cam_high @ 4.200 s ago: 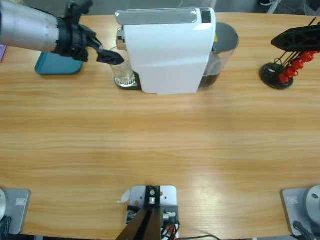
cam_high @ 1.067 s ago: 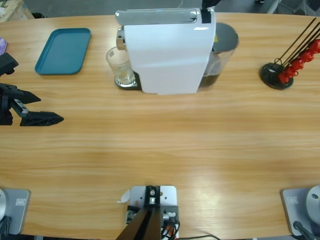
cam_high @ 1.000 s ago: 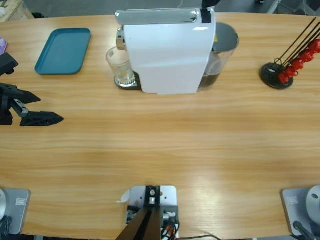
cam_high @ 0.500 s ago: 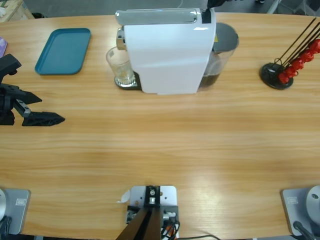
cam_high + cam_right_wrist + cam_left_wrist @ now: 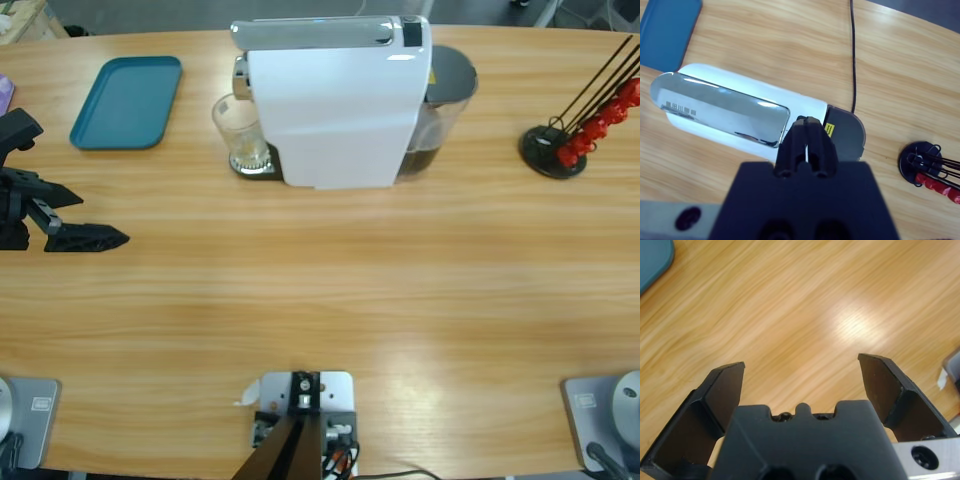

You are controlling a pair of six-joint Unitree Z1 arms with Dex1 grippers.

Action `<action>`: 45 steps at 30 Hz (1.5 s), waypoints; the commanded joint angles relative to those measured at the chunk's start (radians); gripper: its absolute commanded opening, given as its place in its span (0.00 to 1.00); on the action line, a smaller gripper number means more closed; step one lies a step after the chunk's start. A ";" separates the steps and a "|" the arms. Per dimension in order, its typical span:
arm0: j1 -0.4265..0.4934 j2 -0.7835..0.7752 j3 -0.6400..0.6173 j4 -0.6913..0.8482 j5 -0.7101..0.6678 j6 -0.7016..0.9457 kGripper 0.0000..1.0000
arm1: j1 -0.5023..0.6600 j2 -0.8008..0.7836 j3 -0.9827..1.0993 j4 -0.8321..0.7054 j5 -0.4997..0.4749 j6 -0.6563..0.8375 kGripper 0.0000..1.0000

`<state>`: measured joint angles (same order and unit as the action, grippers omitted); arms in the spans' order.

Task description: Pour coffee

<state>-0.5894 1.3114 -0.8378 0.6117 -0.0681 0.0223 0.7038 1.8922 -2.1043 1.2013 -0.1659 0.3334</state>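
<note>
A clear glass (image 5: pixel 240 133) stands under the spout of the white coffee machine (image 5: pixel 335 110) at the back of the table; I see no dark coffee in it. My left gripper (image 5: pixel 97 218) hovers above the table's far left edge, well away from the glass. It is open, and in the left wrist view only bare wood shows between the jaws of the left gripper (image 5: pixel 802 375). My right gripper (image 5: pixel 806 124) is shut and hovers above the machine's silver lid (image 5: pixel 725 111), near the grey tank (image 5: pixel 846 131). It is outside the high view.
A teal tray (image 5: pixel 127 102) lies at the back left. A black stand with red capsules (image 5: pixel 575 135) is at the back right. A black cable (image 5: pixel 852 50) runs off behind the machine. Bare wood spreads in front of the machine.
Since the earliest frame my left gripper has drawn back from the glass to the left edge. The right gripper's tip, at the top edge half a second ago, has left the high view.
</note>
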 commanded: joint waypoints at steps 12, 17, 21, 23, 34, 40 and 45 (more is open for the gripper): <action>0.008 -0.050 0.009 0.014 -0.017 0.002 1.00 | 0.051 -0.303 0.267 0.009 0.117 -0.015 0.00; 0.005 -0.068 0.019 0.039 -0.102 0.019 1.00 | 0.052 -0.384 0.368 -0.006 0.279 -0.090 0.99; -0.016 -0.081 0.020 0.040 -0.124 0.032 1.00 | 0.052 -0.459 0.499 -0.081 0.286 -0.182 1.00; -0.023 -0.092 0.008 0.054 -0.128 0.033 1.00 | 0.052 -0.523 0.614 -0.185 0.286 -0.194 1.00; -0.043 -0.193 0.058 0.006 -0.128 0.027 1.00 | 0.052 -0.693 0.879 -0.399 0.282 -0.264 1.00; -0.053 -0.222 0.107 -0.075 -0.128 0.020 1.00 | 0.052 -0.693 0.866 -0.385 0.264 -0.226 1.00; -0.053 -0.226 0.136 -0.124 -0.129 -0.030 1.00 | 0.052 -0.682 0.868 -0.362 0.266 -0.205 1.00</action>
<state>-0.6342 1.1121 -0.7636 0.5442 -0.1813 0.0369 0.7476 1.2171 -1.2627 0.8145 0.1013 0.1013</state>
